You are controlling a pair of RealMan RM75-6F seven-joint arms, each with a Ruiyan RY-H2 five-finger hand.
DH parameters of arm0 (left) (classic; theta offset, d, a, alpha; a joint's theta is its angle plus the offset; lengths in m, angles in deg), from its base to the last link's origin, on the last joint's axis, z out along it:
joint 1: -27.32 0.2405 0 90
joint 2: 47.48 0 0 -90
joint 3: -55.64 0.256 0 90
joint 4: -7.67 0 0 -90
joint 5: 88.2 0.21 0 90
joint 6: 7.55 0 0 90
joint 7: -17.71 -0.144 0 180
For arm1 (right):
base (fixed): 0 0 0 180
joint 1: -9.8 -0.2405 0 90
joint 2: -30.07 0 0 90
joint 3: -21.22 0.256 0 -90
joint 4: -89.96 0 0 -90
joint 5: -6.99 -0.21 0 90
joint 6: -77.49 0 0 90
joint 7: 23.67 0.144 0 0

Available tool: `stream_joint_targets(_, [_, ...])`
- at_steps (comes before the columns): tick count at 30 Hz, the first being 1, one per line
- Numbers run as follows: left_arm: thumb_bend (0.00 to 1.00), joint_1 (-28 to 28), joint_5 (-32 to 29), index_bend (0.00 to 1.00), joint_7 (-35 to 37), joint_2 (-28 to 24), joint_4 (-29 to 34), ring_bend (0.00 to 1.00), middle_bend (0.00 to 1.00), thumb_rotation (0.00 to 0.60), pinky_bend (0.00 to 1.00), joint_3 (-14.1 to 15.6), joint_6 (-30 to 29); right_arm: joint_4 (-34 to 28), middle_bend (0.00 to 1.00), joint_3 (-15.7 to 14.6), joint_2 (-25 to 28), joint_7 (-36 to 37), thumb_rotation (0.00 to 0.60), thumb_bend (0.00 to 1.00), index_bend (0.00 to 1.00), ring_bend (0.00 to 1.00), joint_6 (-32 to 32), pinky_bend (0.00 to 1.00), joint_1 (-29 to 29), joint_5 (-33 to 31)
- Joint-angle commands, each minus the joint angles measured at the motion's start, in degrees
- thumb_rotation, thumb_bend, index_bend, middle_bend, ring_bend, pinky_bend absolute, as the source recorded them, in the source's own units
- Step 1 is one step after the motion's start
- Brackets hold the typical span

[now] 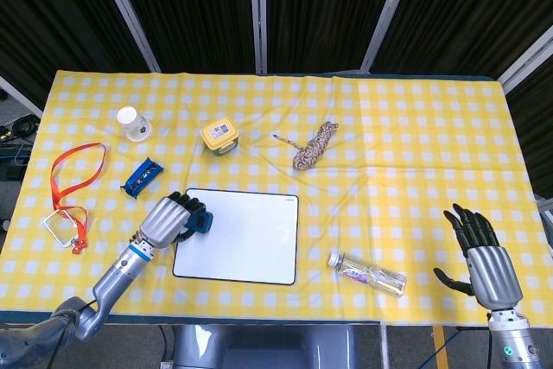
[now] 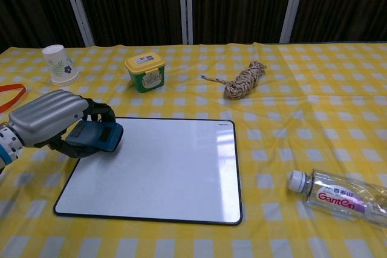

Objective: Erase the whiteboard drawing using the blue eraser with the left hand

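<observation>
My left hand (image 1: 166,219) (image 2: 48,119) grips the blue eraser (image 2: 97,135) (image 1: 200,222) at the whiteboard's left edge. The eraser sticks out from under the fingers, over the board's upper left corner. The whiteboard (image 1: 246,239) (image 2: 169,170) lies flat near the table's front, and its white surface shows no marks. My right hand (image 1: 484,252) hovers open at the far right front, fingers spread, holding nothing; the chest view does not show it.
A plastic bottle (image 1: 367,273) (image 2: 338,193) lies right of the board. Behind it are a yellow tub (image 1: 219,136) (image 2: 145,70), a rope bundle (image 1: 313,146) (image 2: 244,81), a paper cup (image 1: 132,123) (image 2: 58,63), a blue packet (image 1: 142,175) and an orange lanyard (image 1: 73,183).
</observation>
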Motion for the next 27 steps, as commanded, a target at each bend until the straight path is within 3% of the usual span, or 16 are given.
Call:
stream_joint_targets(1, [0.63,0.9,-0.8,0.79,2.2,-1.6,1.1,0.54,0.59,0.6,0.5,-1.1,-1.9,-0.1,0.0,-0.1,0.0,-0.1,0.6,0.07,0.01,0.0,0.1,0.0,0.0,0.1])
stream_joint_targets(7, [0.63,2.5,-3.2,0.78,0.8,-6.8,8.3,0.54,0.59,0.6,0.49,-2.5,-2.2,-0.2,0.0,-0.1,0.0,-0.3,0.6,0.07,0.01,0.0,0.2,0.0,0.1,0.2])
stream_joint_targets(15, [0.63,4.9,-7.2,0.59,-7.6,-13.9,18.7,0.41,0.42,0.6,0.37,-1.7,2.7,-0.3,0.0,-0.3,0.0,-0.8,0.6,0.07,0.01,0.0,0.2,0.0,0.2,0.5])
stream_joint_targets(19, [0.57,5.4,-8.6,0.49,-9.8,-15.6,21.2,0.32,0.32,0.6,0.29,-1.4,5.0,-0.3,0.0,-0.4,-0.2,-1.1,0.6,0.07,0.01,0.0,0.2,0.0,0.2,0.6])
stream_joint_targets(22, [0.53,5.9,-9.3,0.41,-10.7,-16.1,21.8,0.23,0.2,0.6,0.18,-1.6,5.3,-0.2,0.0,-0.4,-0.3,-1.3,0.6,0.07,0.01,0.0,0.2,0.0,0.2,0.6])
stream_joint_targets(25, [0.46,6.6,-10.1,0.27,-11.4,-16.6,22.9,0.09,0.05,0.6,0.05,-1.8,5.5,-0.1,0.0,-0.4,-0.3,-1.3,0.6,0.07,0.01,0.0,0.2,0.0,0.2,0.6])
stream_joint_targets(27, [0.43,7.1,-10.4,0.18,-11.3,-16.8,23.7,0.02,0.01,0.6,0.0,-2.0,5.0,-0.1,0.0,-0.4,-0.4,-1.4,0.6,0.07,0.01,0.0,0.2,0.0,0.1,0.6])
